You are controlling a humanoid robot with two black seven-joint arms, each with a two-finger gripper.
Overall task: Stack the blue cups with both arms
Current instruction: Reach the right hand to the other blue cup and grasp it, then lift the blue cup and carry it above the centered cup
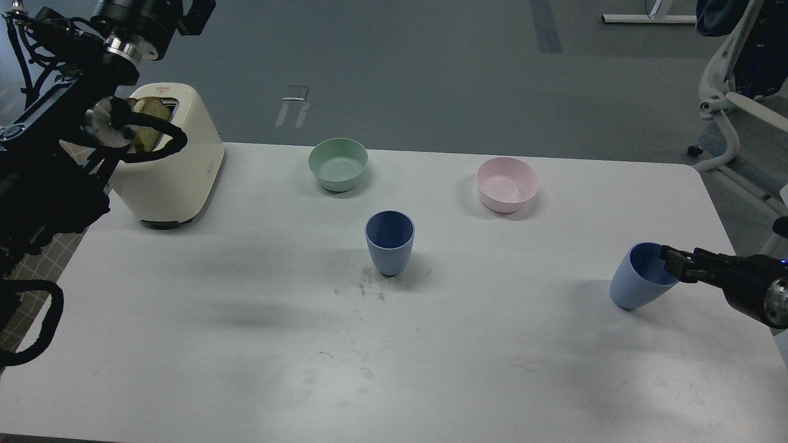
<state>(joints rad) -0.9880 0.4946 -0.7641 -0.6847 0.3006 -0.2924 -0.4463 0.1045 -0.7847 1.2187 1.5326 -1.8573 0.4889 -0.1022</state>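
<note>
Two periwinkle-blue cups stand on the white table (246, 344). One blue cup (389, 243) is upright at the middle. The other blue cup (640, 278) is near the right edge and looks tilted to the right. My right gripper (671, 263) comes in from the right and its dark tips sit at this cup's right rim; I cannot tell whether they grip it. My left arm rises at the far left, with its gripper end (196, 12) at the top edge above the toaster, far from both cups; its fingers cannot be told apart.
A cream toaster (169, 166) with bread in it stands at the back left, under my left arm. A mint-green bowl (338, 163) and a pale pink bowl (507, 183) stand behind the middle cup. An office chair (739, 104) is off the table's right.
</note>
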